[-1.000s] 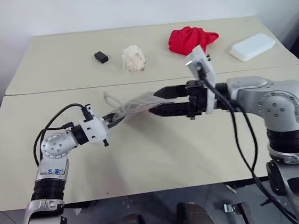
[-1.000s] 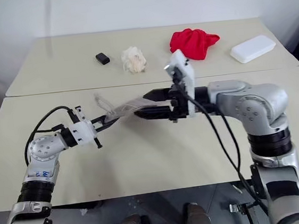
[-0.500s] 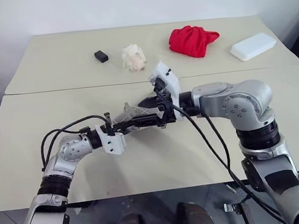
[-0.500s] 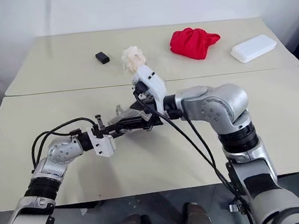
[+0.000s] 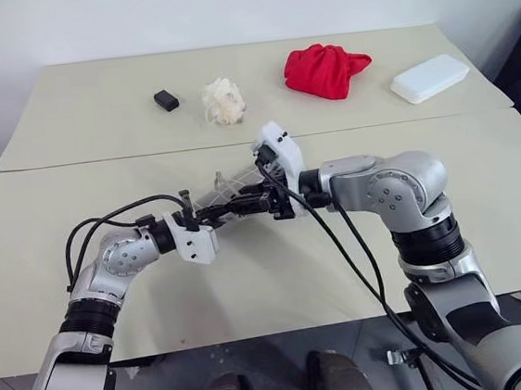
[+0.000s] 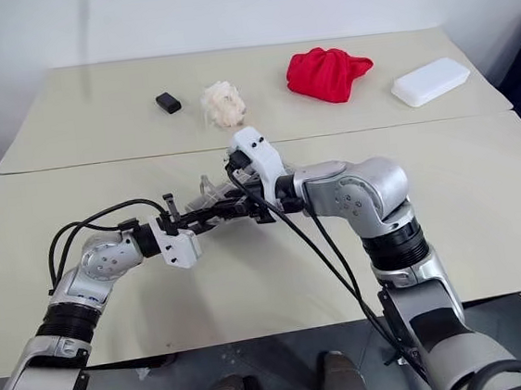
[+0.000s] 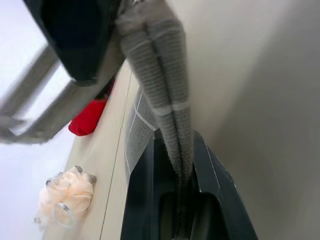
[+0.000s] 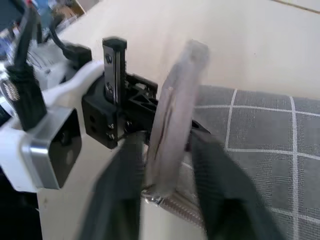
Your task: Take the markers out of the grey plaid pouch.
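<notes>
Arms meet above the near bench's middle: left end effector (image 5: pixel 209 215), level, clamps the grey plaid pouch (image 5: pixel 234 192) aloft; right end effector (image 5: pixel 247 202), pointing left, narrows around the pouch's edge.

- Silver-grey metal left arm (image 5: pixel 110 267) of rounded joint housings, black ribbed collar near its base
- Bulkier silver right arm (image 5: pixel 400 190), black ringed band below its elbow
- White plastic camera brackets at both wrists
- Black cables looping along each arm
- Black two-fingered left gripper (image 5: pixel 214 213) and right gripper (image 5: pixel 247 202)
</notes>
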Robot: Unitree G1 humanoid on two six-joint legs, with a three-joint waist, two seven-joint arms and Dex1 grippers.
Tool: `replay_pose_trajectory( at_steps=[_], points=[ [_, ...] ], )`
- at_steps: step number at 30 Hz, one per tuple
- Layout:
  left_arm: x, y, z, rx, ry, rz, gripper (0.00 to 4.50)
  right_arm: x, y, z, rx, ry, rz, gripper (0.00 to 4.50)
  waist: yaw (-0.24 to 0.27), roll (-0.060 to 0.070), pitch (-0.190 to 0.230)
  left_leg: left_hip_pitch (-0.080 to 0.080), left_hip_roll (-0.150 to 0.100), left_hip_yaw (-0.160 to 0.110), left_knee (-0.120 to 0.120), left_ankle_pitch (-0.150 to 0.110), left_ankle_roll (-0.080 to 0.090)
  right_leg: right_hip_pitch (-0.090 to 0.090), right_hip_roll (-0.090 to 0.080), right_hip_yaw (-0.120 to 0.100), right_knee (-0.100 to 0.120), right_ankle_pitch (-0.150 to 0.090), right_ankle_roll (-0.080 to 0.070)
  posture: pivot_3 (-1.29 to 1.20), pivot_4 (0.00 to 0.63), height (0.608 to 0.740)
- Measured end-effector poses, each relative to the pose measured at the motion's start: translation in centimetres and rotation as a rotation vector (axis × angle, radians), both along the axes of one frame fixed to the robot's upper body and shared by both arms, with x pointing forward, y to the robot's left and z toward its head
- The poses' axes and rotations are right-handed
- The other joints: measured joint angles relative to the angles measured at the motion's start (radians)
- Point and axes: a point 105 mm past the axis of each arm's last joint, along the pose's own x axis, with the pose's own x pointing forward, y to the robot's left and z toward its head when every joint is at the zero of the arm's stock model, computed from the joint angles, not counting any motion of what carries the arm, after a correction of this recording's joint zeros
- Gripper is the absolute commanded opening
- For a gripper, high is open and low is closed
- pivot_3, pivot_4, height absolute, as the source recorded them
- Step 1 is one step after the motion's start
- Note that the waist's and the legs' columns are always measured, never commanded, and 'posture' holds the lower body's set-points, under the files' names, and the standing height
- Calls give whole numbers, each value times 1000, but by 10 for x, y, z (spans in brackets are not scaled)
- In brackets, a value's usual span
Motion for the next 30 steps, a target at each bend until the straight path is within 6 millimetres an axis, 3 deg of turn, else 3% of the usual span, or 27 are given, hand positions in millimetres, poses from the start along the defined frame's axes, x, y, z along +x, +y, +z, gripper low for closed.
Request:
replay_pose_trajectory(
  at_steps=[1,2,16,21,25,30],
  points=[
    [0,1,-1,-1,3,4,0,0,-1,1,14,4,-4,58,0,0,0,0,0,0,0,0,0,0,0,0,0,0,0,0,150,740],
    [1,1,-1,-3,4,6,0,1,-3,3,30,5,-10,19,0,0,0,0,0,0,0,0,0,0,0,0,0,0,0,0,150,740],
    [0,4,-3,-62,60,20,0,2,-21,19,208,39,-21,19,0,0,0,0,0,0,0,0,0,0,0,0,0,0,0,0,150,740],
    [-14,4,-1,-317,322,-27,0,21,-55,14,175,-48,-173,19,0,0,0,1,0,0,0,0,0,0,0,0,0,0,0,0,150,740],
    [-28,4,7,-375,467,-97,0,38,-80,20,132,-164,-311,19,-1,0,0,2,0,0,0,0,-1,1,0,1,0,0,0,0,150,740],
    [-29,12,12,-480,582,-78,0,49,-119,15,72,-244,-472,19,3,0,0,2,0,1,0,0,-1,2,0,1,0,0,0,0,150,740]
  ],
)
